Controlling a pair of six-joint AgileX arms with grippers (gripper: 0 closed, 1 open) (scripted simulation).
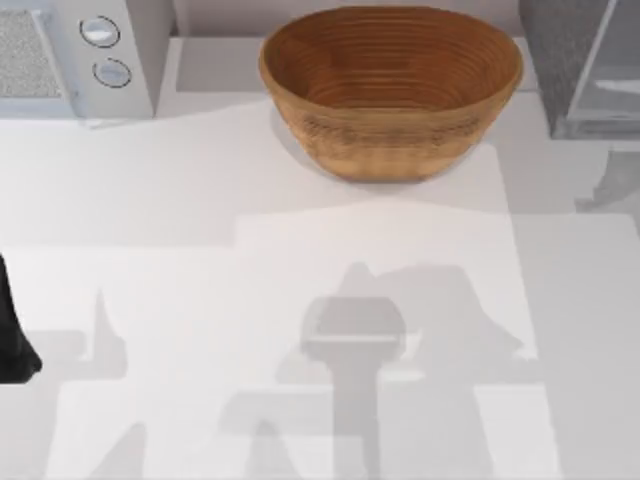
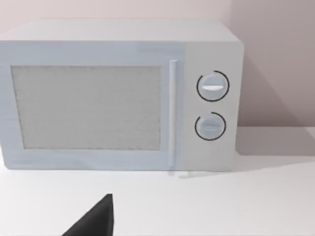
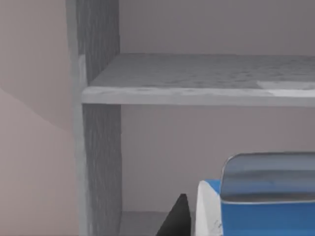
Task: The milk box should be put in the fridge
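The milk box [image 3: 266, 219], a blue carton with a white side and a shiny grey top, sits close in the right wrist view. My right gripper [image 3: 236, 223] is shut on it, with one dark finger [image 3: 178, 216] against the carton's white side. The carton is at the open front of the fridge [image 3: 98, 147], below a speckled grey shelf [image 3: 197, 78] and just right of the fridge's dark speckled wall. From above, the fridge [image 1: 575, 60] stands at the table's back right corner. My left gripper [image 2: 96, 221] is parked at the table's left edge.
A brown woven basket [image 1: 390, 90] stands at the back middle. A pale grey box with two round dials [image 1: 110, 50] stands at the back left, and the left wrist view faces its front [image 2: 118, 98]. My left arm [image 1: 12, 340] shows at the left edge.
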